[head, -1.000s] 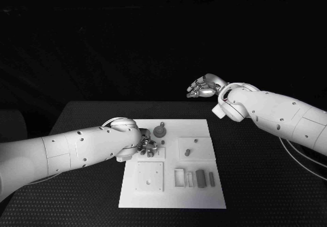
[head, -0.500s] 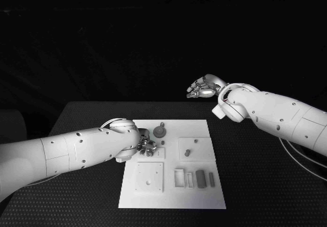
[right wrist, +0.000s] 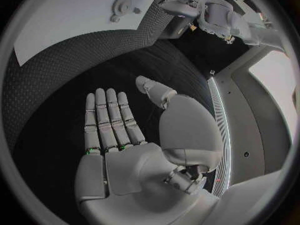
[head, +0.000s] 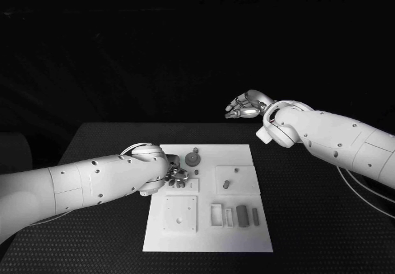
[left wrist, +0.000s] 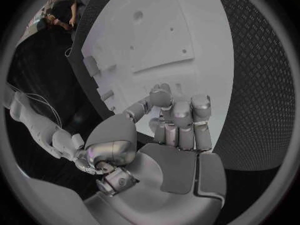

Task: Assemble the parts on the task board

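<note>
Reaching over the task board (head: 238,240), the left hand (left wrist: 172,122) curls its fingers on nothing visible, while the right hand (right wrist: 119,130) hovers flat, fingers extended.

I see a matt white task board (head: 208,240) on a rough, textured black table (head: 321,228); the left hand (left wrist: 178,122) looks like glossy metal.

Robot lab, black table (head: 313,228), white task board (head: 238,242)

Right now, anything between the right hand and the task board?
Nothing visible. The right hand hangs open above the table's far edge, with bare black table between it and the task board. The left hand is already down over the board's left side.
</note>
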Controlling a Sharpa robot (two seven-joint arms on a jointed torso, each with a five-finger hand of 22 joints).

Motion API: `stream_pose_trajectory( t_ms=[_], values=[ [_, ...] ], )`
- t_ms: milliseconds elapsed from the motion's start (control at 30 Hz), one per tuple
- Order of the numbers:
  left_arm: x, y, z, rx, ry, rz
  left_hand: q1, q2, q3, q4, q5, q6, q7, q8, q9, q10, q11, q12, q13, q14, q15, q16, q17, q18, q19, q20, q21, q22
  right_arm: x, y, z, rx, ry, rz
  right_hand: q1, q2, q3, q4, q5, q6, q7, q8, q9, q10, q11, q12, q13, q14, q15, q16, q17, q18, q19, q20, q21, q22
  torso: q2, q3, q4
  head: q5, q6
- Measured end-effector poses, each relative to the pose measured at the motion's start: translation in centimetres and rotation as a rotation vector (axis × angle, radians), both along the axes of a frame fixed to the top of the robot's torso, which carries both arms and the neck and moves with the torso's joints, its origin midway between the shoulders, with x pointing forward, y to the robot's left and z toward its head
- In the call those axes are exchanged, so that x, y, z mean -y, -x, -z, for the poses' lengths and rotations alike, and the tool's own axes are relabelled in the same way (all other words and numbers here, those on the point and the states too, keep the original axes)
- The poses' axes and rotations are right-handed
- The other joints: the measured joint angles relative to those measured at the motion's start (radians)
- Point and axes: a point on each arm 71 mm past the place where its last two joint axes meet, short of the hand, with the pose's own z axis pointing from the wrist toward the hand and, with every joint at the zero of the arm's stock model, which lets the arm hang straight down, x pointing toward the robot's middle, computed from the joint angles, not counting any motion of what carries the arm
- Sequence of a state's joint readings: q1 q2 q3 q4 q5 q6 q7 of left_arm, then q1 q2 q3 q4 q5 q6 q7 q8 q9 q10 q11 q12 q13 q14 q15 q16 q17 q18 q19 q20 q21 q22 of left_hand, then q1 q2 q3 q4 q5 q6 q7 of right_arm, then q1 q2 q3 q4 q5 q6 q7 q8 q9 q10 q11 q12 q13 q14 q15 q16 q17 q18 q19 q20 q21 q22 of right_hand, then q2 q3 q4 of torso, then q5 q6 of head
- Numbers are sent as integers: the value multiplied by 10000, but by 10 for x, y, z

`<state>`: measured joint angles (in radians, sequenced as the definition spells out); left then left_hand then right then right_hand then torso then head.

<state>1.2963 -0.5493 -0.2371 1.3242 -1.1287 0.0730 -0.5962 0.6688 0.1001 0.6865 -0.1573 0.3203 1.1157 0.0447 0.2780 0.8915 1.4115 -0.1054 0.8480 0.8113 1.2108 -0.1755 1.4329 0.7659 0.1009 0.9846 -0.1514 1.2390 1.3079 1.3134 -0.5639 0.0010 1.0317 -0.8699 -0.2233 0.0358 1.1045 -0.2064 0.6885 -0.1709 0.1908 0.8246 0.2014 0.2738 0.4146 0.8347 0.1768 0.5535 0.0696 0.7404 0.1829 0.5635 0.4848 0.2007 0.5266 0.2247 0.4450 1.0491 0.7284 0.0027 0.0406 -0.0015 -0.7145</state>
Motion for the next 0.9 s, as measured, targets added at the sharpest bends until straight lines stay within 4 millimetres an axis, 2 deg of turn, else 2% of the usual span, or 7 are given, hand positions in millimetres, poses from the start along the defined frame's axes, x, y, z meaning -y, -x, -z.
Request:
stream_pose_trajectory(
  t_ms=[500, 633, 733, 900],
  values=[
    [0, 0, 0, 41, 18, -41, 0, 0, 1, 49, -39, 8, -8, -32, 16, 0, 0, 0, 1, 2, -1, -1, -9, -2, 0, 0, 0, -2, 1, 0, 0, -9, 5, 10, 0, -1, -27, 27, -1, 0, 0, 0, -3, 0, 0, 0, 1, 2, -2, 0, 1, -2, 0, 0, 0, 8, 0, 2, 2, -9, 9],
    [0, 0, 0, 48, 27, -48, 1, -1, -26, 76, -151, 20, -19, -41, 18, 0, 0, 0, -7, 3, -3, -1, -20, -2, 0, 0, 0, -3, 1, 0, 0, -11, 5, 9, 1, -1, -28, 27, 40, 0, 0, 0, -4, 0, 0, 0, 1, 2, -3, 0, 1, -2, 0, 0, 0, 9, 0, 1, 4, -16, 2],
    [0, 0, 0, 49, 28, -53, 91, -40, -6, 180, -500, 36, -35, -58, 37, 0, 0, 0, -10, 4, -4, -1, -35, -1, 0, 0, 0, -3, 1, 0, 0, -12, 6, 11, 1, -1, -28, 27, 40, 0, 0, 0, -12, 0, 0, 0, 1, 2, -3, 0, 1, -2, 0, 0, -38, 20, -2, -1, 3, -12, -5],
    [-1, 0, 0, 49, 32, -59, 156, -106, -25, 273, -698, 40, -39, -79, 64, 0, 0, 0, -13, 5, -6, -1, -47, -1, 0, 0, 0, -3, 2, 0, 0, -15, 9, 24, 1, 0, -27, 27, 40, 0, 0, 0, -12, 0, 0, 0, 1, -27, 25, 0, 0, -3, 1, -1, -38, 20, -2, -1, 0, -10, 2]
  ],
)
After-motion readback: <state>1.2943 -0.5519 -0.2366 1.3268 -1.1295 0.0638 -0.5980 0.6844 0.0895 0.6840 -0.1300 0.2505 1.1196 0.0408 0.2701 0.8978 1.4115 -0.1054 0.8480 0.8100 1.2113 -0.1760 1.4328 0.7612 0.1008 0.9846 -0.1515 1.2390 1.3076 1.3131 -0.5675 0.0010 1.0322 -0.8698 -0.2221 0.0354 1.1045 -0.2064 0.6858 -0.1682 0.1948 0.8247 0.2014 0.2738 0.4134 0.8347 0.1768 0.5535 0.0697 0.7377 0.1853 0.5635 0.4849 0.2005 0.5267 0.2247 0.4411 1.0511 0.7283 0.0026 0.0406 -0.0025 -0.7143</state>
